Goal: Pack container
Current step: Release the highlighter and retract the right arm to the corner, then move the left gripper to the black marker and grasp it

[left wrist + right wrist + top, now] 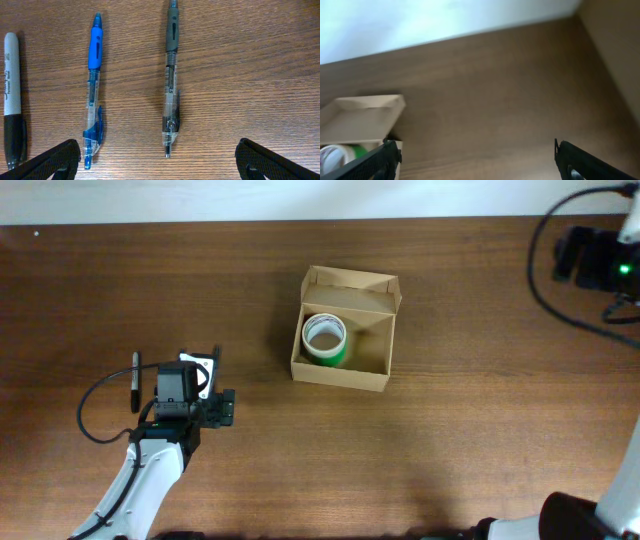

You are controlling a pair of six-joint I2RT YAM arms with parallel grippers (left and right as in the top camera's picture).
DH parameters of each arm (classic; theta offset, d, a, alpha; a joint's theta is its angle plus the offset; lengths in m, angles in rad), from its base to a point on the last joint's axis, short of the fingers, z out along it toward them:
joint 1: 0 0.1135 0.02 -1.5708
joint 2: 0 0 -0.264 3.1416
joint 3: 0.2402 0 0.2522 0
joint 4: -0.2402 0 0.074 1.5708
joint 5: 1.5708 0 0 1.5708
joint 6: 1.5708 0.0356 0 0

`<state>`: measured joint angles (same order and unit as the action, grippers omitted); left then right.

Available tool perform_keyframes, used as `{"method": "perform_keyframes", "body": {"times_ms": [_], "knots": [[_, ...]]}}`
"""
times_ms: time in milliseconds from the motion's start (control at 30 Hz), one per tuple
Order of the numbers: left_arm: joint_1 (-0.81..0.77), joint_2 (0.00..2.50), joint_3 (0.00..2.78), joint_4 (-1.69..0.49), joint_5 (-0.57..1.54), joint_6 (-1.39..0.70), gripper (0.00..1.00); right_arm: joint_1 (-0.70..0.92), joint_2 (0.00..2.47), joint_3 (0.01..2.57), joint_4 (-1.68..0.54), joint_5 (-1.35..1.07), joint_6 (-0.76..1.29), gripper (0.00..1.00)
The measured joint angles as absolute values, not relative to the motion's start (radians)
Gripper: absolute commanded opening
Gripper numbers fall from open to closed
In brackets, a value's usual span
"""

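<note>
The container is a tan cardboard box standing open mid-table, its flap lid up at the back. A green tape roll lies inside at the left. The right wrist view shows the box and the roll at lower left. My left gripper is open and empty above a blue pen and a grey pen on the table, far left of the box. My right gripper is open and empty, well right of the box.
A black-capped marker lies left of the blue pen and also shows in the overhead view. The left arm reaches in from the front left. The right arm and its cables sit at the back right corner.
</note>
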<state>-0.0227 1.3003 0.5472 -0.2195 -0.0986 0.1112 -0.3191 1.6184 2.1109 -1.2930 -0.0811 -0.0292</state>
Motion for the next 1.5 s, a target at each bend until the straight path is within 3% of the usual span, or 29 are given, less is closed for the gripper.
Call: {"method": "perform_keyframes", "body": {"times_ms": [267,467,833,1000,1233,1500], "knots": [[-0.022,1.301,0.549,-0.243,0.088,0.106,0.99,-0.421,1.712,1.937,-1.237,-0.107,0.042,0.99],[-0.022,1.302,0.645,-0.458,0.158,0.032,0.99,-0.421,1.743,1.89,-1.228,-0.115,0.053,0.99],[-0.01,1.306,1.313,-0.96,-0.131,0.027,0.99,-0.421,1.746,1.89,-1.225,-0.119,0.053,0.99],[0.121,1.31,1.394,-1.032,-0.184,0.082,0.99,-0.421,1.746,1.89,-1.225,-0.119,0.053,0.99],[0.353,1.489,1.396,-1.068,-0.078,0.144,1.0,-0.421,1.746,1.89,-1.225,-0.119,0.053,0.99],[0.388,1.778,1.396,-1.056,0.014,0.229,0.99,-0.421,1.747,1.89,-1.225,-0.119,0.053,0.99]]}}
